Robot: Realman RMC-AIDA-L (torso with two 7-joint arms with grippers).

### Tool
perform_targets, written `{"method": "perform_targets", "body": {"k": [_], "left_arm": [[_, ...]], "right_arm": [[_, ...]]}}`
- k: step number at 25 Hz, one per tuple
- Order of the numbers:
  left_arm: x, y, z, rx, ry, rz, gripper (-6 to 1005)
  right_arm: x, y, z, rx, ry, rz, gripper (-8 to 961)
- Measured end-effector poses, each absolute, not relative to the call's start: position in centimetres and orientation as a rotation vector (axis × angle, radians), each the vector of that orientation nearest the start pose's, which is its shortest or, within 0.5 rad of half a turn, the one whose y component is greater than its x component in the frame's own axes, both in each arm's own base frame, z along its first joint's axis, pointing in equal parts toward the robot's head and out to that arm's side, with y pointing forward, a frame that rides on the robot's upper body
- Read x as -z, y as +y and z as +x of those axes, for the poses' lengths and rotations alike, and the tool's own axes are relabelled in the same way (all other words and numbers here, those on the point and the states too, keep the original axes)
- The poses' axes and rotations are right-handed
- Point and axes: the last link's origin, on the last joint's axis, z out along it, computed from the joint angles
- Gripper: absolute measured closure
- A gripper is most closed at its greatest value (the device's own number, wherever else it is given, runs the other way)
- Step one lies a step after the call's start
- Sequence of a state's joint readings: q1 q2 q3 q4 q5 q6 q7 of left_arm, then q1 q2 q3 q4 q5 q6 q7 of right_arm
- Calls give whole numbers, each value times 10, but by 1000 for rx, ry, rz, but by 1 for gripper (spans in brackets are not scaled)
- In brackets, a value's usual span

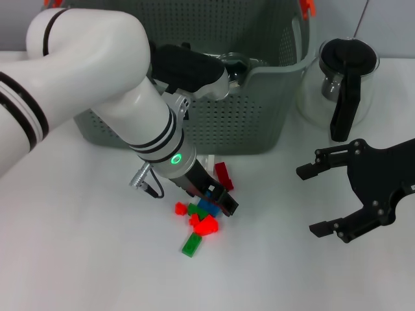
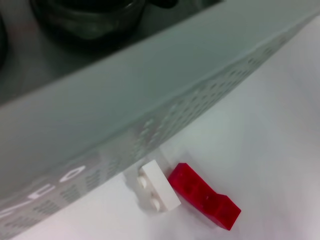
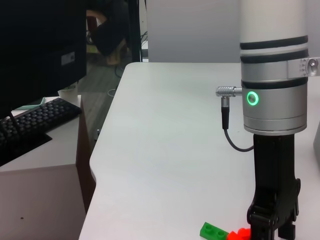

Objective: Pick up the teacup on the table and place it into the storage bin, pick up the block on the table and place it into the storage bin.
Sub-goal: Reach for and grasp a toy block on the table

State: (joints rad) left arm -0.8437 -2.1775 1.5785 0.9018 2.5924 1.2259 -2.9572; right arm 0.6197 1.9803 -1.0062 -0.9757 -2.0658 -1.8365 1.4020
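Observation:
The storage bin [image 1: 259, 116] stands at the back of the table, grey-green with perforated walls; its wall [image 2: 150, 100] fills much of the left wrist view. A glass teacup [image 1: 237, 65] shows inside it, partly behind my left arm. Small blocks lie in front of the bin: red [image 1: 181, 208], green [image 1: 192, 245], blue [image 1: 209, 206], dark red [image 1: 224, 175]. My left gripper [image 1: 220, 199] is down at this pile, touching the top blocks. A white block [image 2: 157, 192] and a red block [image 2: 205, 202] lie against the bin's wall. My right gripper [image 1: 310, 201] hovers open on the right.
A glass pot with a black handle [image 1: 343, 84] stands right of the bin. The bin carries an orange handle clip [image 1: 307, 6]. In the right wrist view, the table's left edge [image 3: 100, 165] drops off towards a desk with a keyboard [image 3: 35, 117].

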Motion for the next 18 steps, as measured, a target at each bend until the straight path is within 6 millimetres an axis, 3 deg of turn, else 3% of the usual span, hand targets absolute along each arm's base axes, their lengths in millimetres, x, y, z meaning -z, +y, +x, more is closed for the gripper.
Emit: {"method": "perform_targets", "body": {"k": [18], "left_arm": [[107, 371, -142, -537, -1151, -2469, 269]], "right_arm": [[-36, 332, 199, -284, -72, -3176, 25]]}}
